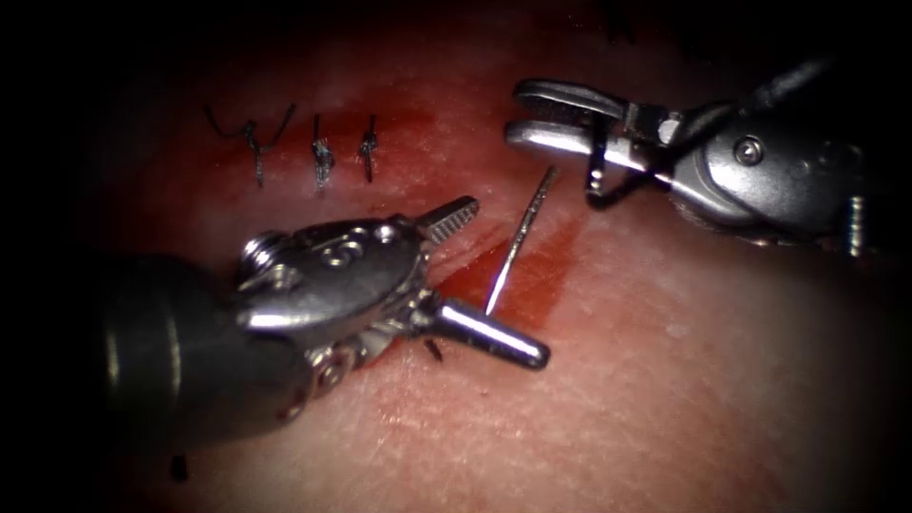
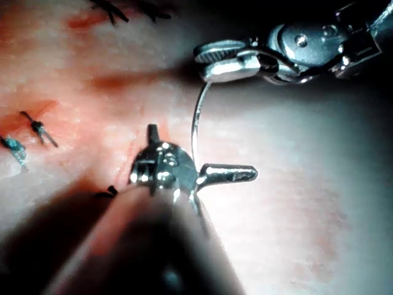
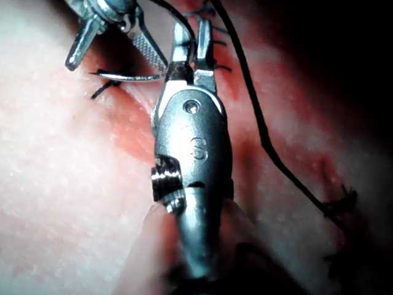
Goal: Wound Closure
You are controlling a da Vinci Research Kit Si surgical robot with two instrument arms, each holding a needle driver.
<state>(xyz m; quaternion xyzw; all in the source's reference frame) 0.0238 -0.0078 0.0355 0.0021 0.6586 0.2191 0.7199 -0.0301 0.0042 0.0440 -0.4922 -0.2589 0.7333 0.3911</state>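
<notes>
The curved needle [image 1: 518,242] hangs from my right tool over the red cut [image 1: 546,280] in the tissue [image 1: 665,380], its lower end free by my left tool. My left tool [image 1: 505,280] is open, one jaw on each side of the needle, and holds nothing. In the left wrist view the needle [image 2: 195,123] arcs up from between those jaws [image 2: 202,150] towards the right tool [image 2: 204,62]. My right tool [image 1: 516,112] is above and right of the needle, jaws gripping its upper end. Dark thread [image 1: 598,157] loops across its lower jaw. The right wrist view shows needle [image 3: 132,78], right tool [image 3: 191,27] and thread [image 3: 264,135].
Three tied stitches [image 1: 321,152] with short dark ends lie along the cut to the upper left. A short thread end [image 1: 434,350] pokes out under the left tool. Red fluid [image 1: 532,285] wets the tissue around the needle. Pale tissue stretches to the lower right.
</notes>
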